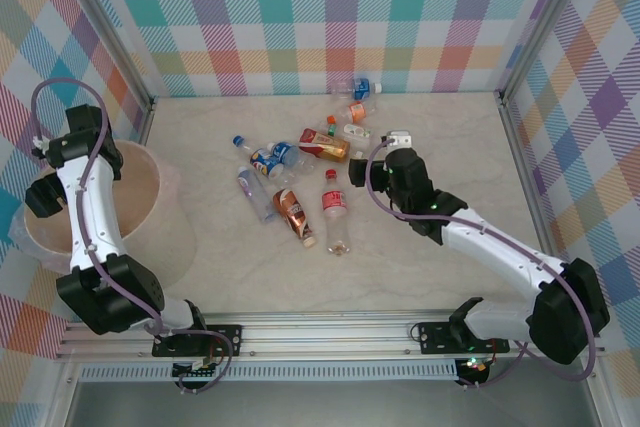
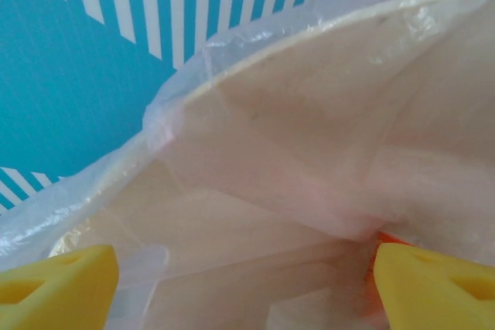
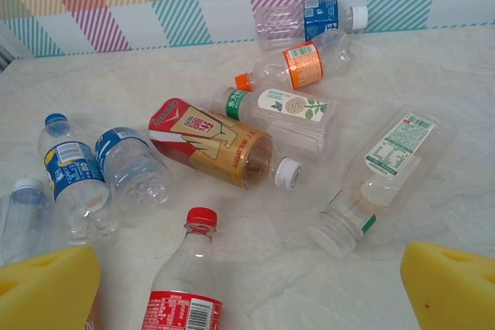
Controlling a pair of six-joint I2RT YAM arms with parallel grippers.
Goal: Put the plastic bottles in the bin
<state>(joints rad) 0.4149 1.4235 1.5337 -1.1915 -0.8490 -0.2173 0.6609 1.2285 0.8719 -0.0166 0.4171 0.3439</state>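
Clear plastic bottles (image 1: 300, 162) with coloured caps and labels lie loose in a scatter on the middle of the pale marbled desk (image 1: 450, 127), all on their sides. A few sit close to the checked back wall (image 1: 340, 17).
- In the right wrist view, a blue-labelled bottle (image 3: 313, 19) lies against the wall, with an orange-labelled bottle (image 3: 302, 65) just in front of it.
- A red-and-gold labelled bottle with a white cap (image 3: 213, 141) lies mid-cluster.
- A red-capped bottle with a red label (image 3: 189, 276) is nearest the camera.

The large round pale pink translucent bin (image 1: 160, 172) stands at the desk's left edge, well apart from the scatter.

Right claw (image 3: 247, 276): yellow fingers spread wide, gripping nothing, well above the desk at the right side of the cluster.

Left claw (image 2: 247, 268): over the bin's rim (image 2: 271, 44), fingers wide apart, nothing clamped between them.
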